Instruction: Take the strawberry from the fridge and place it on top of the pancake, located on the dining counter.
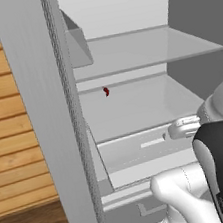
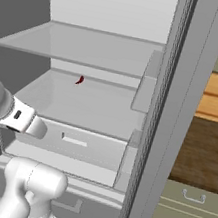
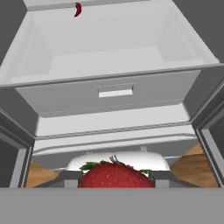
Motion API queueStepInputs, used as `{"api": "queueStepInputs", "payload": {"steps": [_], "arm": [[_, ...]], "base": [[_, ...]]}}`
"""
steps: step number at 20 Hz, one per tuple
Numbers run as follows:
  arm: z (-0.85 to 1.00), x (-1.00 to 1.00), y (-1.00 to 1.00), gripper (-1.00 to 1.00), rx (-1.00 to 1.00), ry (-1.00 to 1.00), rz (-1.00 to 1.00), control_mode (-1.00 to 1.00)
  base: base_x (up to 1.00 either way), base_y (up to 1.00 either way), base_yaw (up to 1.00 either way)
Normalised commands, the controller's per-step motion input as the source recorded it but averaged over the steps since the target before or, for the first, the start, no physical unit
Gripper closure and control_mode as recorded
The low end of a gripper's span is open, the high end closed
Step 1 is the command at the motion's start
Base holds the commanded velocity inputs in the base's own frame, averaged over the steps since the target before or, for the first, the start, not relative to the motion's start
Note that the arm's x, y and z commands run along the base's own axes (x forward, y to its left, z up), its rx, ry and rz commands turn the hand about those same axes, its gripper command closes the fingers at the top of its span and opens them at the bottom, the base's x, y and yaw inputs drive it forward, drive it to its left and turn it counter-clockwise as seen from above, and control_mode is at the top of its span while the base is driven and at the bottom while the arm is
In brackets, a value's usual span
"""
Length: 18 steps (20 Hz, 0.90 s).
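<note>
The fridge (image 1: 44, 118) stands open, its white shelves bare but for a small dark-red chilli (image 1: 106, 91) lying at the back edge of the middle shelf, left of centre. In the hand view, the gripper (image 3: 114, 177) is clamped on the strawberry (image 3: 114, 176) (green leaves up), out in front of the fridge's shelves.

Flat, even rendered light, soft shadows (none sharp), no glare, slightly coarse, blocky resolution
</note>
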Motion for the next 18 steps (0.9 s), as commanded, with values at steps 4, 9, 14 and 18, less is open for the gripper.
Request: {"api": "queueStepInputs", "payload": {"steps": [4,9,14,18], "arm": [[0.00,0.00,0.00,1.00,0.00,0.00,0.00,1.00],[0.00,0.00,0.00,1.00,0.00,0.00,0.00,1.00],[0.00,0.00,0.00,1.00,0.00,0.00,0.00,1.00],[0.00,0.00,0.00,1.00,0.00,0.00,0.00,1.00]], "base": [[-0.68,0.00,0.01],[-0.84,0.00,0.11],[-0.26,-0.15,0.40],[-0.04,-0.33,0.59]]}}
